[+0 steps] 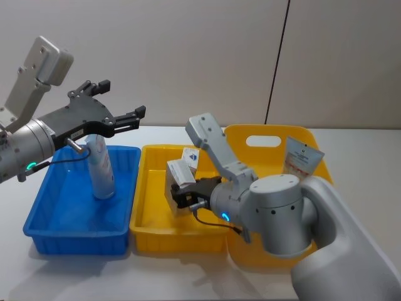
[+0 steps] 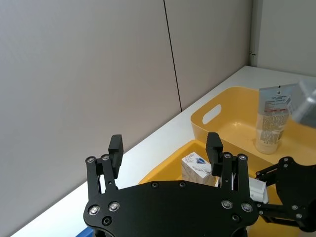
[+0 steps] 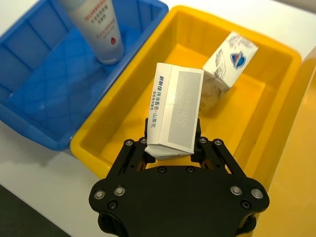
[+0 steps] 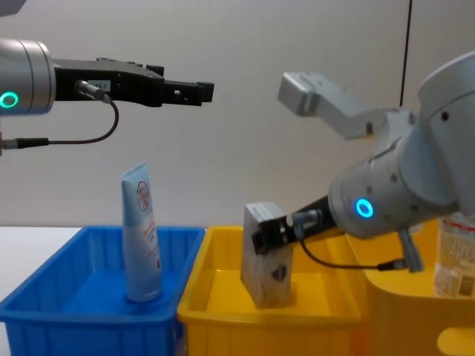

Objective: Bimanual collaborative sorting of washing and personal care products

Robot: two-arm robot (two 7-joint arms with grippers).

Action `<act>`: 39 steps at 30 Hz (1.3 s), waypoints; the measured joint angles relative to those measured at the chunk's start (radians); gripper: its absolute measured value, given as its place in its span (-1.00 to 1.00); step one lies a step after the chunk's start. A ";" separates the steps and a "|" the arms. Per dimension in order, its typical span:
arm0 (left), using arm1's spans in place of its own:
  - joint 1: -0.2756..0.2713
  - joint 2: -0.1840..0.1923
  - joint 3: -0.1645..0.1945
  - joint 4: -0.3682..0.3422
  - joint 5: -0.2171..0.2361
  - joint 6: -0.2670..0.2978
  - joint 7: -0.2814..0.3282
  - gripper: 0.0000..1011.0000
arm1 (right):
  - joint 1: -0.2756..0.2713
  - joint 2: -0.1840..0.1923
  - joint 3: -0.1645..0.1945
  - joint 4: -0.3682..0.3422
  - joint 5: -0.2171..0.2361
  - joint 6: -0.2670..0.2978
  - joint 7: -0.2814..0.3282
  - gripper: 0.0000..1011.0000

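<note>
The right gripper (image 3: 173,148) pinches a light, probably crushable carton (image 3: 177,111) by its lower sides, while the left gripper (image 1: 125,103) hangs spread and empty.

Blue bin (image 1: 37,213) and yellow bin (image 1: 147,226): smooth, glossy moulded plastic. Squeeze tube (image 1: 100,168): satin plastic. Cartons (image 3: 176,113): matt printed cardboard. Left gripper (image 1: 124,106) and right gripper (image 3: 173,148): matt black metal. Tabletop (image 1: 188,276): smooth, matt white.

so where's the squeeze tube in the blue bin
Squeeze tube stands upright, cap down, near the middle of the blue bin on the robot's left, below the open left gripper.
</note>
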 joint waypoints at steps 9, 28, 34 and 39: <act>0.000 0.000 0.000 0.000 0.000 0.000 0.000 0.98 | -0.002 0.024 0.008 -0.070 0.001 0.011 0.030 -0.35; 0.000 0.000 0.000 0.000 0.000 0.000 0.000 0.98 | 0.020 0.113 0.074 -0.202 0.022 0.034 0.115 -0.35; 0.000 0.000 0.000 0.000 0.000 0.000 0.000 0.98 | 0.023 0.143 0.111 -0.226 0.024 0.040 0.131 -0.35; 0.000 0.000 0.000 0.000 0.000 0.000 0.000 0.98 | 0.024 0.170 0.145 -0.245 0.025 0.048 0.141 -0.35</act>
